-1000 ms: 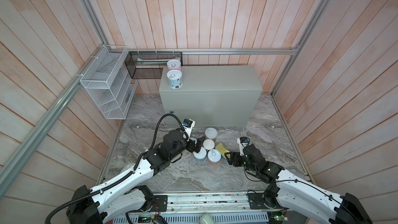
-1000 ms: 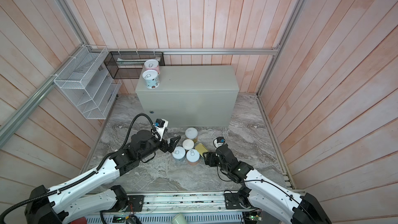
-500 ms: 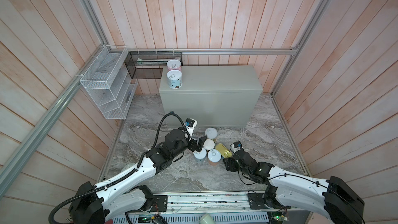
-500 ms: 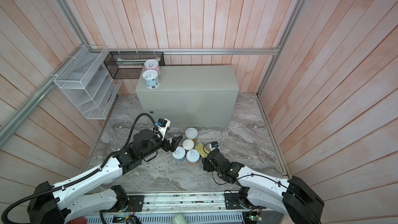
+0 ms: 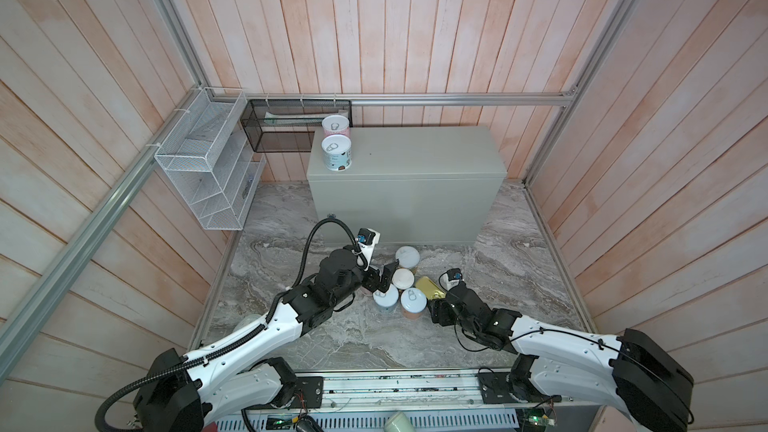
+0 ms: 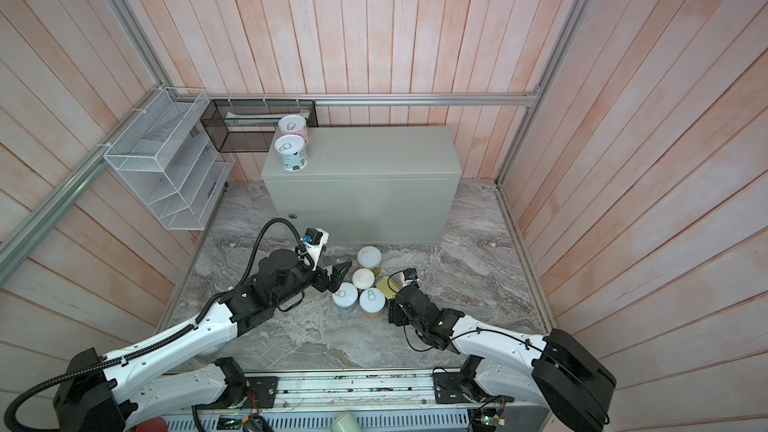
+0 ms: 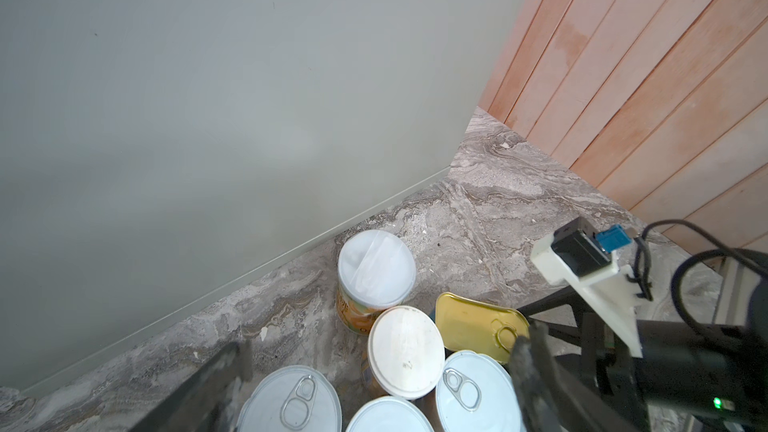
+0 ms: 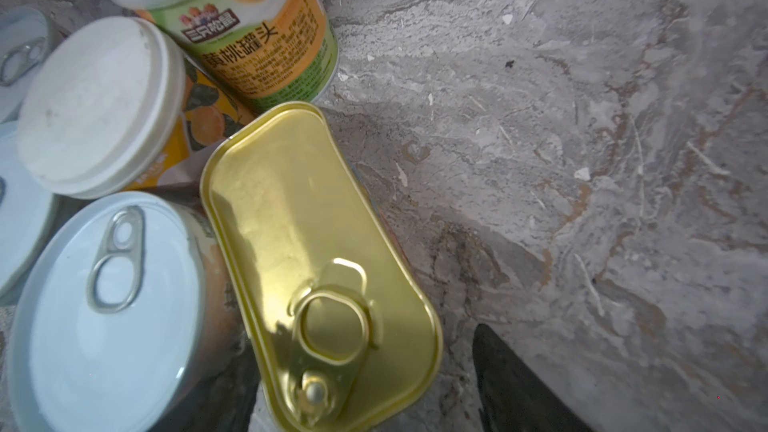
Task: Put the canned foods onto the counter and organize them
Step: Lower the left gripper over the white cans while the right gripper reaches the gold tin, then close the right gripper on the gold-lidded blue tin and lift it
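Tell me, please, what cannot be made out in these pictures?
- Right gripper: its wrist hides the fingertips in both top views; the right wrist view's edge cuts them, so contact with the gold tin is unclear.
- One pull-tab can: cut by the left wrist view's edge; label unseen.
- Rear can on the counter: front can hides its lower part.
- Black mesh rack: contents too small in the top views.

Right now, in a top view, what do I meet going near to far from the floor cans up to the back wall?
Peach-sided pull-tab can → cream-lidded can → white-lidded can → counter → blue-labelled can on its top → pink-labelled can → back wall.
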Robot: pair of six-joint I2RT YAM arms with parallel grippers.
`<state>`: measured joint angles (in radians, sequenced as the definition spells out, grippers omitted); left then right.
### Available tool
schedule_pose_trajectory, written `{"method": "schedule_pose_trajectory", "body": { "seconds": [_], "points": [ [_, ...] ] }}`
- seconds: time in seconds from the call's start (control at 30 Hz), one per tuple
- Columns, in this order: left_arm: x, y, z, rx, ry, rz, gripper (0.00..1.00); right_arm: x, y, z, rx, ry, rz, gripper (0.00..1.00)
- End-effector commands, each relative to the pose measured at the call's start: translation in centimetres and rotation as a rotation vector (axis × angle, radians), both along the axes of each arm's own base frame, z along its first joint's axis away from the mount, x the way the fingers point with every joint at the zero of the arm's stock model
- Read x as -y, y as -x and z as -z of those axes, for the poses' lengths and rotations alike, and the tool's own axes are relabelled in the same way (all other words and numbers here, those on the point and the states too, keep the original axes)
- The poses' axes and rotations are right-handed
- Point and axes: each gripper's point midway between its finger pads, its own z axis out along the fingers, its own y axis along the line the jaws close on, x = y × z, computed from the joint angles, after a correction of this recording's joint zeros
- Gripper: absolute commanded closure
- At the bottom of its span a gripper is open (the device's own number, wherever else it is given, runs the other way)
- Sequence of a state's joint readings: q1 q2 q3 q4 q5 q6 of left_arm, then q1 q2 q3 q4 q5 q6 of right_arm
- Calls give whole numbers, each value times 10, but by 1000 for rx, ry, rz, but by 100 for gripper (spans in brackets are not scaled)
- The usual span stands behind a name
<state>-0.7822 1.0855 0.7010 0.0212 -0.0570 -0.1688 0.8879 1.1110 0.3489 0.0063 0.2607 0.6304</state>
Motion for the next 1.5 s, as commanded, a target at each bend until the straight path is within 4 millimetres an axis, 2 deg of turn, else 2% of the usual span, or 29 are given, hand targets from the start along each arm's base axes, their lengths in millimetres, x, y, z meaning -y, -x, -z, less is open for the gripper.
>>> {"method": "schedule_pose_trajectory", "body": {
  "seconds": [0.0,0.2,0.47,0.77,1.0,1.2,1.47],
  "points": [
    [1,1,9,-17,-22,0,0,-12,-10,-15,52,-13,-22,21],
    [4,-3,17,-28,-35,-1,0,-14,-15,-12,49,28,-27,22],
    [4,-5,22,-28,-58,-9,0,-25,-18,-7,25,44,-56,28],
    [5,-8,28,-42,-79,-16,0,-27,-21,-5,23,68,-63,45],
    [5,-7,30,-50,-77,-17,0,-22,-24,-6,29,68,-22,53],
    [5,-6,32,-62,-70,-18,0,-17,-23,-8,33,67,0,53],
    [3,-3,39,-77,-63,-22,0,-16,-23,-21,58,21,18,53]
  ]
}}
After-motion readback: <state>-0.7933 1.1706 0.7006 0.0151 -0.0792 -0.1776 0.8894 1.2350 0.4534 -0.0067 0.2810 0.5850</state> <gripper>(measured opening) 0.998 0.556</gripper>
